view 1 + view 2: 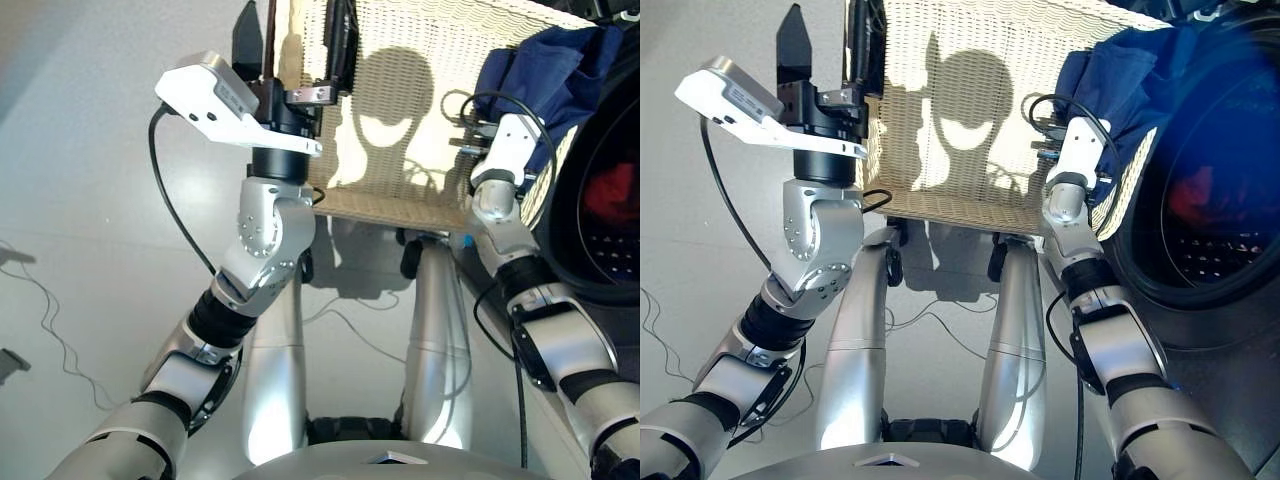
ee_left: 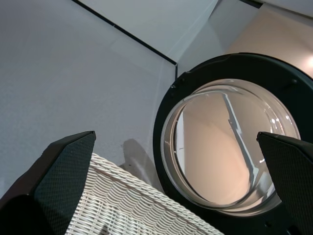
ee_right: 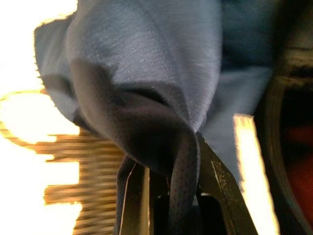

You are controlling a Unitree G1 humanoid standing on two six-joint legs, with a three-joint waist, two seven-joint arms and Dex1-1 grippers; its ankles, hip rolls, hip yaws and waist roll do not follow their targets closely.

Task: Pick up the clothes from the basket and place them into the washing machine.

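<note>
We've got the navy garment (image 3: pixel 146 88) pinched in our right gripper (image 3: pixel 168 196), both fingers pressed together on a fold of it, the rest bunched above the basket's (image 1: pixel 400 110) right end. That puts the cloth just beside the washing machine (image 1: pixel 600 200), whose drum opening sits right there at our right. Inside the drum we can already see a coral-red garment (image 1: pixel 612 198), so that one looks done. No black garment shows anywhere; maybe it's deeper in the drum, we can't tell.

Our left gripper (image 2: pixel 171 181) is spread wide and holding nothing, parked over the basket's left rim. From its wrist camera we look past the 2 fingers (image 2: pixel 58 181) at the round glass door (image 2: pixel 230 142) swung open beyond the wicker, clear of the drum mouth, so nothing bars the way in.

The basket floor looks bare apart from shadows, so by our reckoning the navy piece is the last. Next comes a carry rightward into the drum; a trailing edge could snag on the basket rim.
</note>
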